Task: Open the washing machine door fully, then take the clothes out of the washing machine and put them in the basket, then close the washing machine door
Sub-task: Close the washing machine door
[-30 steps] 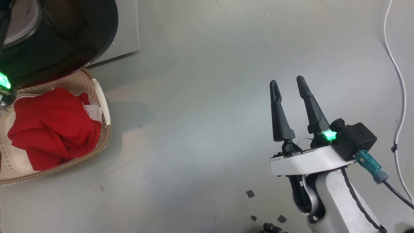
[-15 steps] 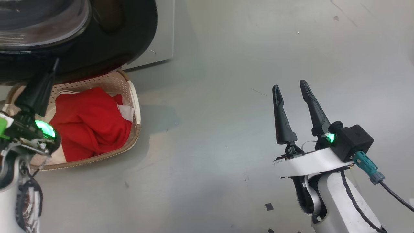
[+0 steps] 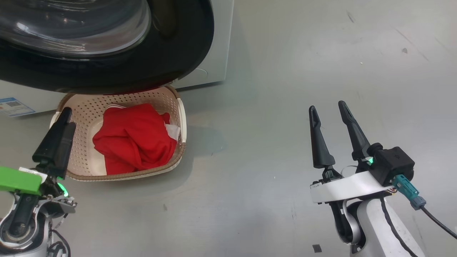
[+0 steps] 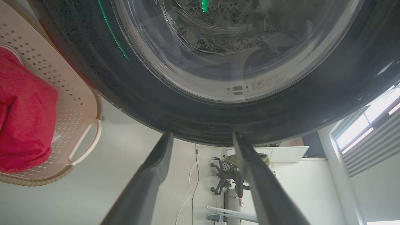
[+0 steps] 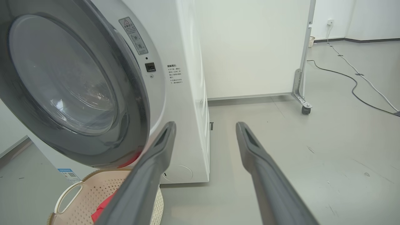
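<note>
Leftmost, the left gripper (image 4: 202, 139) has its fingers apart and empty, tips near the washing machine door (image 3: 171, 64). Right of them, the basket (image 3: 85, 117) holds the clothes (image 3: 132, 142). Well beyond, the right gripper (image 3: 327, 105) is spread, empty, above the floor (image 3: 250, 142).
</note>
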Available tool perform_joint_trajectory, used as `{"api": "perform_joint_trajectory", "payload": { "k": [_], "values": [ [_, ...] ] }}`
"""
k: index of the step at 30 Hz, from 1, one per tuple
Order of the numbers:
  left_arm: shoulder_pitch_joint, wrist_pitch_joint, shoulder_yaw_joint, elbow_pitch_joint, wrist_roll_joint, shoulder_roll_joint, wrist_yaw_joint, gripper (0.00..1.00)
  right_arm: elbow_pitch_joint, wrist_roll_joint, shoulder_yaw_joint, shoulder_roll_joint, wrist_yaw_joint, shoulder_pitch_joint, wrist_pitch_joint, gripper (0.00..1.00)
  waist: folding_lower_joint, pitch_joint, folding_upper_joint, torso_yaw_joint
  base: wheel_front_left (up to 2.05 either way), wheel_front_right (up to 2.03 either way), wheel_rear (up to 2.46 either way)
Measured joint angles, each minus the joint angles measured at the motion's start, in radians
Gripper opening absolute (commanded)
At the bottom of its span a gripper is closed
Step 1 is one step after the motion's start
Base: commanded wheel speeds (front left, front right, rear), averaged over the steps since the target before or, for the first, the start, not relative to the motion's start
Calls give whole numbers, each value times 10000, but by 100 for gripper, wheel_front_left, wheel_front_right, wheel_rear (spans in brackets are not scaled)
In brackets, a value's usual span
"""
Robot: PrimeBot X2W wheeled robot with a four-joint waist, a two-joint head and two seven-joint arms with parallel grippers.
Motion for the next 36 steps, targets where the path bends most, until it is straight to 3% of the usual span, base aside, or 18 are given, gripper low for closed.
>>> {"api": "perform_joint_trajectory", "payload": {
  "k": [3,10,14,18,20,25,31,36],
  "values": [
    [281,-800,33,-151,1292,46,0,100,12,-102,-130,-4,0,117,0,100,0,-146,0,201,0,0,0],
    [432,-2740,-560,-1509,5218,744,-2,100,31,-270,-439,-56,38,171,0,100,0,-443,0,584,0,0,0],
    [620,-3841,-1131,-1944,6974,1848,-6,100,42,-372,-522,-98,42,291,0,100,0,-619,0,740,0,0,0],
    [1018,-4663,-1540,-2034,8608,2364,0,100,44,-466,-546,-117,56,337,0,100,0,-803,0,860,0,0,0],
    [1249,-5047,-1766,-2046,9430,2604,207,100,42,-508,-581,-136,88,361,0,100,0,-888,0,920,0,0,0],
    [1768,-5639,-2125,-1931,11350,2226,1112,100,63,-579,-750,-169,125,570,0,100,0,-1104,0,1044,0,0,0],
    [2353,-6015,-2621,-1634,11760,1536,1906,100,188,-711,-867,-213,125,939,0,100,0,-1405,0,1189,0,0,0],
    [2700,-6176,-2836,-1379,11936,1185,2136,100,334,-711,-871,-199,125,1347,0,100,0,-1677,0,1297,0,0,0]
  ]
}}
